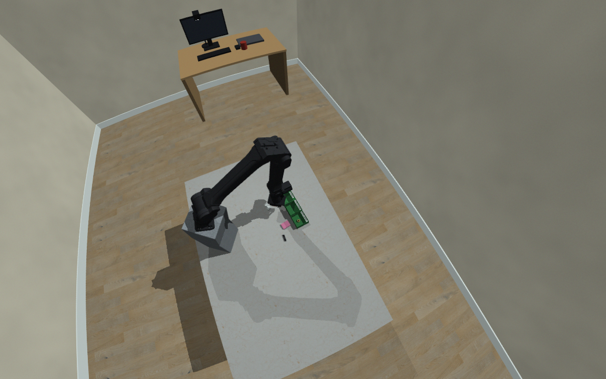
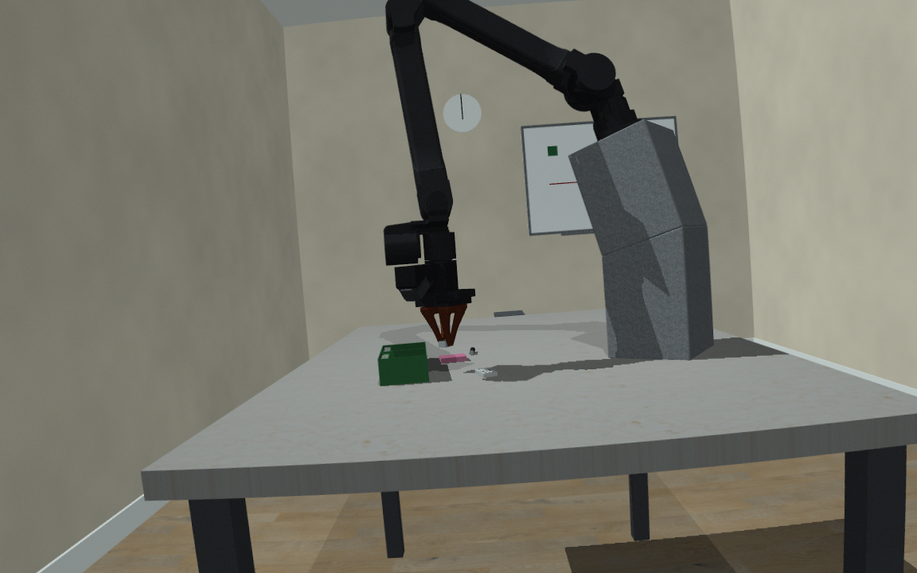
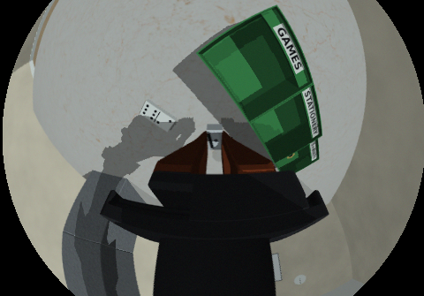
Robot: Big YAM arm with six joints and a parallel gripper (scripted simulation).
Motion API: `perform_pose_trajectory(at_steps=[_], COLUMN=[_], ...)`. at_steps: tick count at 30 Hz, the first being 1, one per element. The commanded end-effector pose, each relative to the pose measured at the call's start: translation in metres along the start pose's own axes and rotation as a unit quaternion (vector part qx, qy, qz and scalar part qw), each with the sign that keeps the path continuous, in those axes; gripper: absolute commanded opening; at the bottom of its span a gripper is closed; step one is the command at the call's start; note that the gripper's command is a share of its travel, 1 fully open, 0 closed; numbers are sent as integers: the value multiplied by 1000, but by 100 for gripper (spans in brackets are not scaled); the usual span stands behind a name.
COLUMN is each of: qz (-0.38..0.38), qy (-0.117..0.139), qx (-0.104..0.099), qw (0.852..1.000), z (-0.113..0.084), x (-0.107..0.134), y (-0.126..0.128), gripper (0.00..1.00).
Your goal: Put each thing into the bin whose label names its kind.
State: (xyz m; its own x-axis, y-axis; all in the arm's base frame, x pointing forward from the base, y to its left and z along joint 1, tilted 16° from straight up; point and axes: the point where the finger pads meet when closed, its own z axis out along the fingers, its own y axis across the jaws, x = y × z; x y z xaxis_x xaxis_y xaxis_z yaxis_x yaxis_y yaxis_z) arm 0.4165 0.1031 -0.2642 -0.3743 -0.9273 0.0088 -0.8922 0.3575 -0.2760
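A row of three joined green bins (image 1: pixel 295 211) stands on the table; in the wrist view (image 3: pixel 260 84) I read the labels GAMES and STATIONERY, and the third label is too small to read. My gripper (image 2: pixel 445 334) is just left of the bins in the wrist view (image 3: pixel 215 144). It is shut on a small grey-white piece (image 3: pixel 214 136) and holds it a little above the table. A white domino (image 3: pixel 155 114) lies on the table to the left. A pink eraser (image 1: pixel 284 225) and a small black thing (image 1: pixel 284 238) lie beside the bins.
The grey robot pedestal (image 2: pixel 643 242) stands at the right side of the table in the exterior view. The GAMES compartment looks empty; a small yellowish thing (image 1: pixel 298 219) shows in the bin nearest the eraser.
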Motion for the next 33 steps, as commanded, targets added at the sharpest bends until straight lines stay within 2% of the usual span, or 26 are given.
perform_pose_trajectory(at_steps=[1, 5, 8, 13, 33], qz=[-1, -1, -5, -3, -3], qy=[-3, -3, 9, 4, 4], qx=[1, 1, -13, -8, -8], qw=[1000, 1000, 1000, 1000, 1000], z=[-17, -24, -12, -13, -11], x=[-8, -8, 2, -2, -4], y=[2, 2, 18, 13, 14], gripper=[9, 9, 9, 9, 9])
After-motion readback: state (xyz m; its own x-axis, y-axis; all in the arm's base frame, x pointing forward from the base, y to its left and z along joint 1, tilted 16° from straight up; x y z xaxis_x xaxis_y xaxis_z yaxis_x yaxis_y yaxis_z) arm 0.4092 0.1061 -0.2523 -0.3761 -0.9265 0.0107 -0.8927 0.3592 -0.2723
